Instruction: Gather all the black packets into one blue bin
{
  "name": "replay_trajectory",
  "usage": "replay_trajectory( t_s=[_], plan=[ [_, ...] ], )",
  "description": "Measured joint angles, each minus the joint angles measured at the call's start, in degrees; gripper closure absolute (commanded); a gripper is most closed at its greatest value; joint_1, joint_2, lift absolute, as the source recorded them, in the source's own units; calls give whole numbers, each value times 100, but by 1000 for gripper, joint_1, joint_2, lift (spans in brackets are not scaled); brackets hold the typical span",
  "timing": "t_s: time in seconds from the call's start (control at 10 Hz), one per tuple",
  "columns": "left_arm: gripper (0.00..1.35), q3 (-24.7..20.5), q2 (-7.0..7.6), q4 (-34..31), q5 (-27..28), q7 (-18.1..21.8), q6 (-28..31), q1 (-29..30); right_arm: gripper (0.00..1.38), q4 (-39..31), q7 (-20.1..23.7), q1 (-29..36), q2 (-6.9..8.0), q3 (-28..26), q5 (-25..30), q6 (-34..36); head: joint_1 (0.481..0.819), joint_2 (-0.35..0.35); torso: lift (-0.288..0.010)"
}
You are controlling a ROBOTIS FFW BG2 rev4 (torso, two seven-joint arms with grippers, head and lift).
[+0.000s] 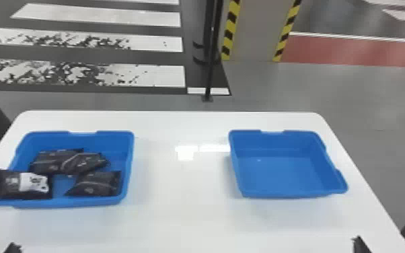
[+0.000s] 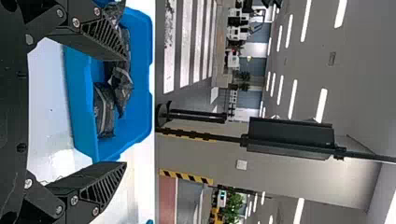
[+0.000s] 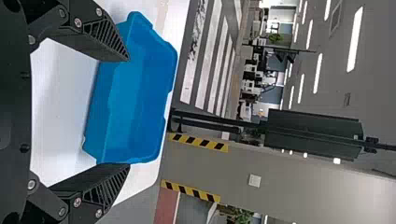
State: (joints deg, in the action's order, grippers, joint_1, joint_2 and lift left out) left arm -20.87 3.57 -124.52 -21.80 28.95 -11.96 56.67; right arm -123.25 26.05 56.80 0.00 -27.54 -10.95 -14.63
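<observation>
My left gripper (image 1: 12, 248) and right gripper (image 1: 381, 234) are both at the near side, fingers spread wide apart. 4 crinkly, pillow-shaped black packets (image 1: 92, 183) sit in the left blue bin (image 1: 129, 168), the near-left one overlapping its rim. There's a wide strip of smooth, shiny white tabletop (image 1: 185, 202) between that and the right blue bin (image 1: 279, 171), both with flared rims. Past the table's rounded far corners: a skinny black pole (image 1: 211, 74), then a pillar (image 1: 255, 33) with yellow-black striped edges.

Smooth plastic blue bin (image 1: 116, 144) is holding creased, faintly shiny black packets (image 1: 83, 163).
Beneath the bin, a smooth, glossy white table (image 1: 181, 215) is reflecting light.
</observation>
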Motion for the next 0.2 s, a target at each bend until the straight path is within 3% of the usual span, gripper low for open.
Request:
replay_trajectory(
  t_s=[0.2],
  plan=[
    [245,7,-5,0,-10,1,11,0,234,0,-3,0,0,0,-2,0,695,-125,-110]
  ],
)
